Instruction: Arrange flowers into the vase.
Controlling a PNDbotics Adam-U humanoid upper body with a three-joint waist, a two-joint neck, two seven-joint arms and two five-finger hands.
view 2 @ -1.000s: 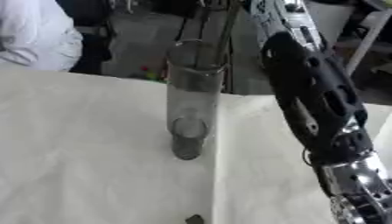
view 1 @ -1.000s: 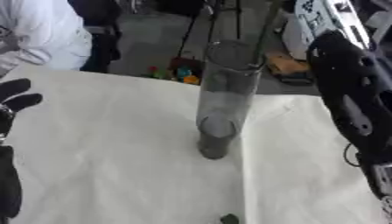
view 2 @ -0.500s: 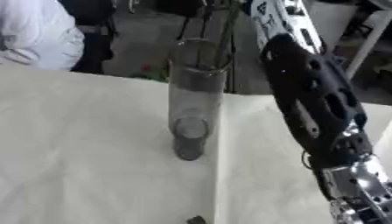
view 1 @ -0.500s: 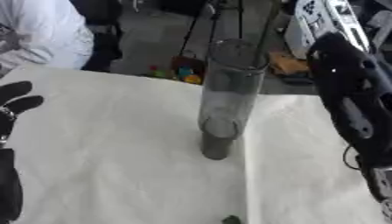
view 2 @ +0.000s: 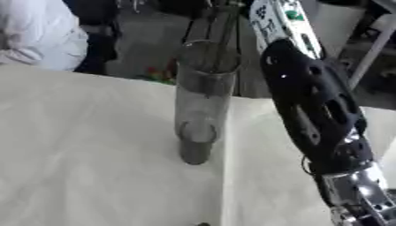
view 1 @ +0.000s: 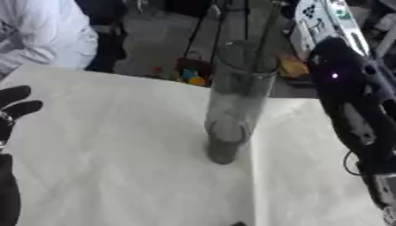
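In the left eye view, the vase point(view 1: 232, 106) stands upright near the middle of the tabletop point(view 1: 108, 145), its long axis almost vertical and its mouth toward the far edge. The left hand point(view 1: 12, 110) rests at the left edge, fingers relaxed and apart, holding nothing, well apart from the vase. No flower can be made out.

In the right eye view, the right arm point(view 2: 317, 119) rises just beside the vase on its right, nearer than the left hand. The right hand itself is not visible.

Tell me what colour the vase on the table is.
Clear glass with a greyish tint; the vase shows best in the left eye view.
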